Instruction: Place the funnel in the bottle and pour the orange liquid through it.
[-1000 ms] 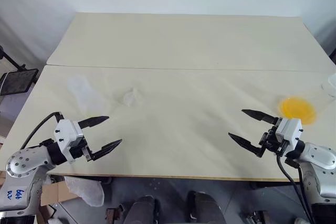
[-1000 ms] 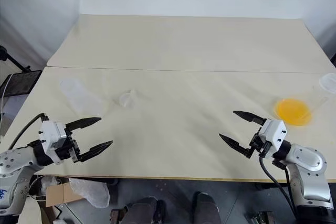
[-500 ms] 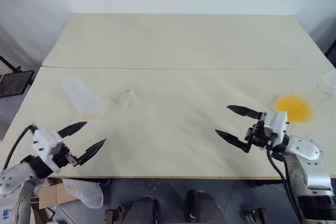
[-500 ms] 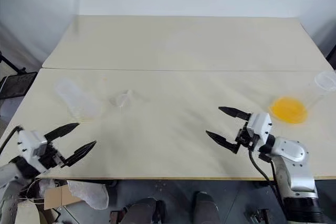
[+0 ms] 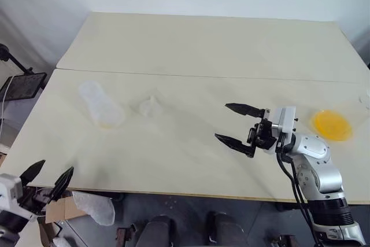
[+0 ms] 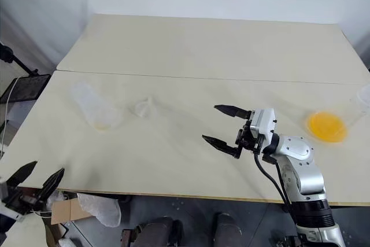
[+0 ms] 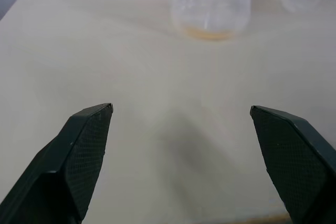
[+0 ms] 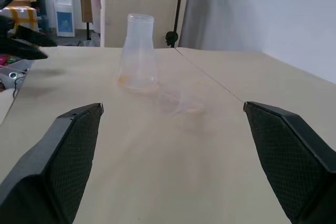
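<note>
**Pincers spread and empty above the pale bench**

Bottle stands on the left part of the bench, a clear vessel with a wide base and a narrow neck; a thin yellowish ring shows at its bottom. Just beside it, toward the middle of the bench, lies the funnel, small and clear, hard to see against the pale surface. In the right wrist view the funnel is in front of the bottle, close to it, but I cannot tell if they touch.

The orange liquid is far on the right side of the bench, inside the wide base of a clear flask that reaches the right edge of the view.

The right pincer hangs over the middle of the bench, pointing to the left, its two black fingers spread wide with nothing between them. It is well apart from the funnel and from the orange liquid.

The left pincer is at the near left corner of the bench, also spread wide and empty. In the left wrist view the bottle stands ahead of its fingers.
</note>
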Motion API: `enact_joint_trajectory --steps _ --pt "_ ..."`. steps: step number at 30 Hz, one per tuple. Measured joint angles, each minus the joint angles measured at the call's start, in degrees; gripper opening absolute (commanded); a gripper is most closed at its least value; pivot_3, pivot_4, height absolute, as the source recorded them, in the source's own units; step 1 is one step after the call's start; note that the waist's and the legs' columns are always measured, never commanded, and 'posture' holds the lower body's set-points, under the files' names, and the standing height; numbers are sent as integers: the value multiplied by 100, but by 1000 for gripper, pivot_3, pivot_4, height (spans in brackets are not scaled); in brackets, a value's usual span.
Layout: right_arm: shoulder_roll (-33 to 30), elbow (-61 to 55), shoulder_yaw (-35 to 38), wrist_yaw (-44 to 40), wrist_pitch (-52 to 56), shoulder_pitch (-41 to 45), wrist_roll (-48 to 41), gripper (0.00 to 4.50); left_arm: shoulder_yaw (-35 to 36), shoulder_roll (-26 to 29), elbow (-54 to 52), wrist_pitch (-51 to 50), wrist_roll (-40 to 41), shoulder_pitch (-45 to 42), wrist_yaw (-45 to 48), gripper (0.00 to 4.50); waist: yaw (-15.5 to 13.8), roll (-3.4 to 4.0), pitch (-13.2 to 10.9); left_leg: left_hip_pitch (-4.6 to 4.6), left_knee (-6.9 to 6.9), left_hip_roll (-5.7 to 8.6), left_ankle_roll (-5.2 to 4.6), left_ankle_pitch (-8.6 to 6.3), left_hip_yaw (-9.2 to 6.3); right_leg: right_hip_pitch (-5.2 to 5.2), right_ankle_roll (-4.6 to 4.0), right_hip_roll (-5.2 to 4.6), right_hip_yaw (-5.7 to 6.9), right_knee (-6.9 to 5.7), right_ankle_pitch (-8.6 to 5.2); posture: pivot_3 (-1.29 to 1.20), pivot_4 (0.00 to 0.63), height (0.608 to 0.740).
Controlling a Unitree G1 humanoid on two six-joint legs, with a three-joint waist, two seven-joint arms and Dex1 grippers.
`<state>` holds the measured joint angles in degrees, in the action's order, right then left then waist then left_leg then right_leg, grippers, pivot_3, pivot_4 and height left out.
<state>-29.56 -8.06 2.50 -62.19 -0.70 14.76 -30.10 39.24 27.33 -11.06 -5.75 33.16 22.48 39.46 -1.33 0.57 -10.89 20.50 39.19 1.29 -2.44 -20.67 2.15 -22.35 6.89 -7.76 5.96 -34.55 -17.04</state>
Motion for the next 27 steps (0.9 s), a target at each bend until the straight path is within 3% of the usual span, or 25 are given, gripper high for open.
enact_joint_trajectory --steps 10,18,23,27 --pt "-122 117 20 -84 -47 -212 103 4500 -780 891 -61 -1150 60 -2275 -636 4461 79 -1 1 0 0 2 0 1 7 -8 1 20 5 -41 1 0 150 740" --pt "-28 -23 14 127 -49 -342 173 4500 -1394 961 992 -1122 -442 -3521 -768 4461 135 -3 1 -1 7 6 -1 4 16 -7 4 30 36 -51 2 0 150 740" --pt "25 -93 12 270 -49 -414 200 4500 -1479 900 1234 -1065 -523 -3644 -792 4461 137 -3 1 -1 6 4 0 3 16 -10 4 27 34 -50 2 0 150 740" --pt "33 -144 12 353 -49 -491 224 4500 -1558 882 1354 -1052 -552 -3716 -746 3283 128 -3 1 -1 9 5 0 4 16 -7 4 27 33 -51 3 0 150 740"
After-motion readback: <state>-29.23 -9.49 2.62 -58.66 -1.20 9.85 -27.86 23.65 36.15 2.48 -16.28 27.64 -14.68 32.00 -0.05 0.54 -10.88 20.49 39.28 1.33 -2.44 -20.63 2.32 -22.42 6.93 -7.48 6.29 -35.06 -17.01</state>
